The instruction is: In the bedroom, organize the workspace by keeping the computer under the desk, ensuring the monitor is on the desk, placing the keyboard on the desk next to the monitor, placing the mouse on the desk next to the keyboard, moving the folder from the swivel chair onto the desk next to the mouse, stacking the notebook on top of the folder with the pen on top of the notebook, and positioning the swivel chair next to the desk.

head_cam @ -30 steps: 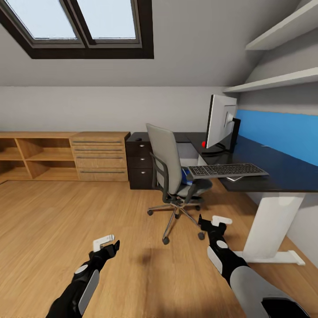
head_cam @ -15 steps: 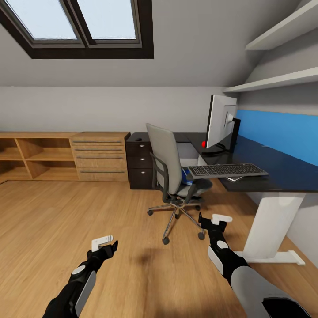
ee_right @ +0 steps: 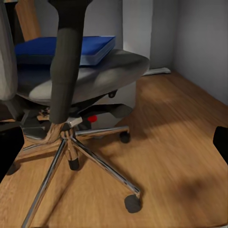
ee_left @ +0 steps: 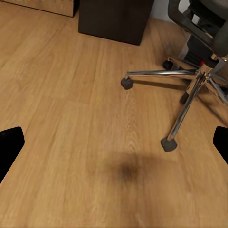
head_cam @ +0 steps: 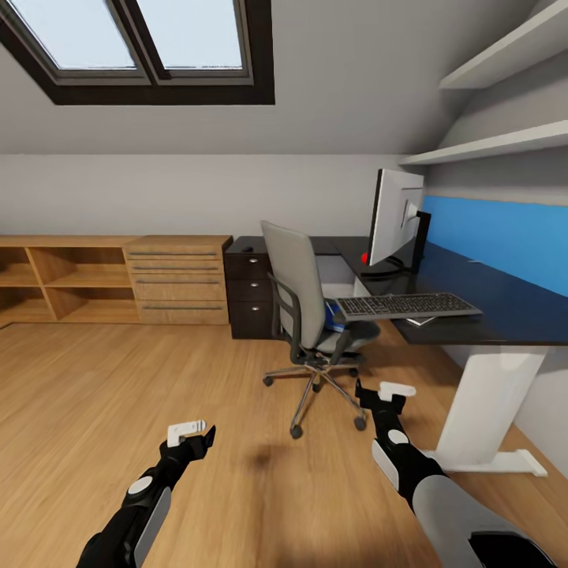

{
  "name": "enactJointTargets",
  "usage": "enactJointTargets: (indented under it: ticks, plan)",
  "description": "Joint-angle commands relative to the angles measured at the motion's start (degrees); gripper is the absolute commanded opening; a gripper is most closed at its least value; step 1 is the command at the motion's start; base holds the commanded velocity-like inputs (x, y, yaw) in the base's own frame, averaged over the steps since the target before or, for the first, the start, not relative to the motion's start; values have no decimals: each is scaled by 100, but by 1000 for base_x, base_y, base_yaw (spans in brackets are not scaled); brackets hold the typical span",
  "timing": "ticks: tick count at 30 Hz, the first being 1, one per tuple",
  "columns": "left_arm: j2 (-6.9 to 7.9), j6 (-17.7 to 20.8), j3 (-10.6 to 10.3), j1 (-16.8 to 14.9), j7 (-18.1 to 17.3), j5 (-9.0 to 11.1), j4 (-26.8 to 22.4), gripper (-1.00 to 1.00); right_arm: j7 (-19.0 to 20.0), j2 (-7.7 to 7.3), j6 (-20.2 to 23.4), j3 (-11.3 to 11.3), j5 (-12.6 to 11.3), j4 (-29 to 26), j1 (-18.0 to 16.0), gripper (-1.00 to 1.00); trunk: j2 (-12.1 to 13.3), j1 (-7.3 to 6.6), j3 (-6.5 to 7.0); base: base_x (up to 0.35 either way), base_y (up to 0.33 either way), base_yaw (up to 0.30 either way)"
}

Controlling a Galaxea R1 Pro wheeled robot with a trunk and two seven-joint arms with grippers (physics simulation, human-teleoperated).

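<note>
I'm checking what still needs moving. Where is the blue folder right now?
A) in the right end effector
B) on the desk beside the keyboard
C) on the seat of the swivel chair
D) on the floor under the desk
C: the folder lies flat on the swivel chair seat, in no end effector's grip.

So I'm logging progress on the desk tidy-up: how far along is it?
Looks done: the monitor and keyboard sit side by side on the desk. In hand: nothing; the left gripper and right gripper are open and empty, low over the floor short of the swivel chair. Left: the blue folder lies on the seat; the stacking comes after.
</note>
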Motion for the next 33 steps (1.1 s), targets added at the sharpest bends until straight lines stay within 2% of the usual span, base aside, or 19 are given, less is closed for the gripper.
enactJointTargets:
  ticks: [1,10,18,25,33]
  plan:
    - [-3,19,15,-2,-41,59,-2,100,-1,2,-30,-5,-27,4,-4,100,-2,1,-6,195,0,0]
    - [-3,15,17,0,-41,64,6,100,-6,-12,-127,-12,-28,8,-4,100,-2,1,-6,265,0,0]
    - [-3,26,19,1,-24,72,10,100,-6,-115,-139,-21,-60,18,-4,100,-2,1,-6,232,-10,0]
    - [-3,30,23,1,-10,73,91,100,-12,-217,-135,-36,-74,19,-4,100,-2,1,-6,208,-151,0]
    - [-3,30,26,1,-8,74,127,100,-14,-260,-131,-39,-83,20,-4,100,-2,1,-6,76,-63,0]
